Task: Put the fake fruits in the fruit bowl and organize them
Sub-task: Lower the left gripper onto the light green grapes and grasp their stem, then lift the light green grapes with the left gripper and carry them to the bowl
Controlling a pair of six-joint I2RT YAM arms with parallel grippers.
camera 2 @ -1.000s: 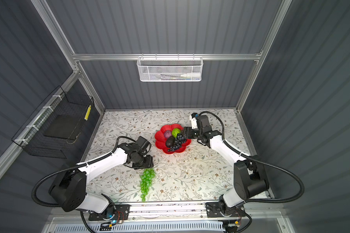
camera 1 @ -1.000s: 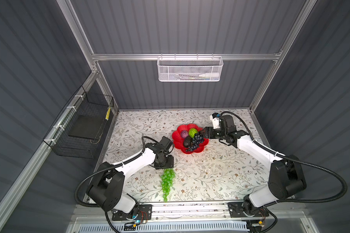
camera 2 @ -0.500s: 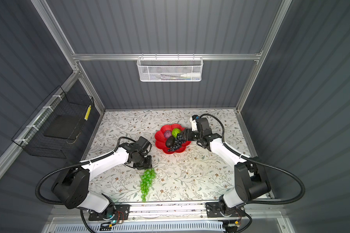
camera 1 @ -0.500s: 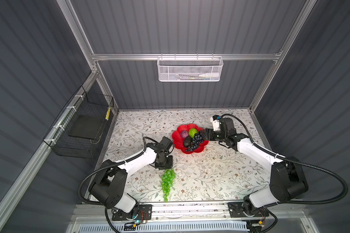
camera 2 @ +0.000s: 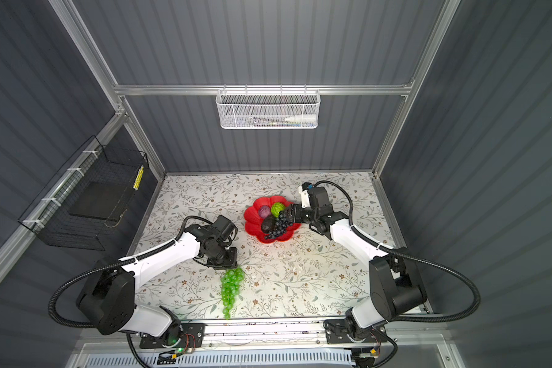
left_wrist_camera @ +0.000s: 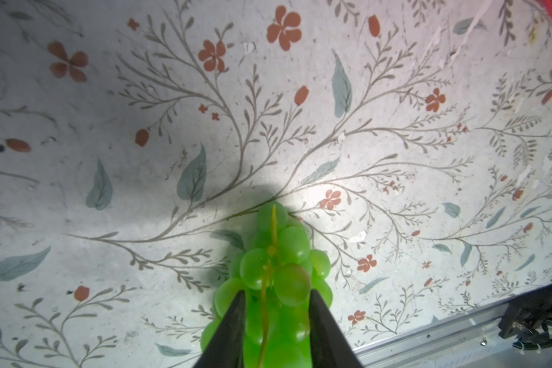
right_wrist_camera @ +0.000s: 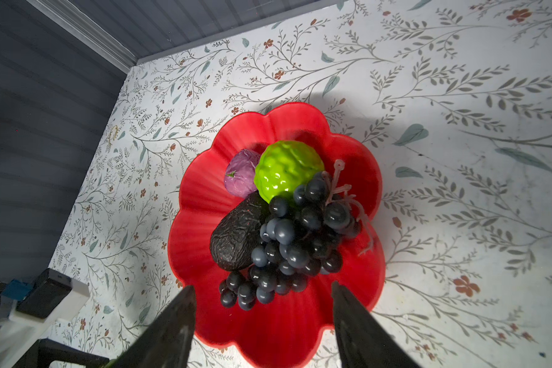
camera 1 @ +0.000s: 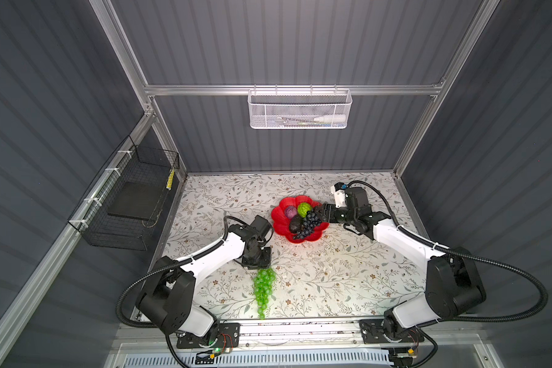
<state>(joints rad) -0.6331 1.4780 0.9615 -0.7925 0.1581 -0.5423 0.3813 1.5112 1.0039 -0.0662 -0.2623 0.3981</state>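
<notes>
As L grip [left_wrist_camera: 276, 294] clamps them, green grapes [camera 1: 263, 288]: last out, on table [camera 1: 332, 270].
Bowl [right_wrist_camera: 201, 204]: 4 in, 1 to go.
R grip [right_wrist_camera: 262, 286]: jaws wide, empty.

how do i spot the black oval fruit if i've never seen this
Find the red flower-shaped bowl on the floral table. Inside it, the black oval fruit lies against the dark grape bunch. It is one solid wrinkled lump, not a cluster of smooth beads.
</notes>
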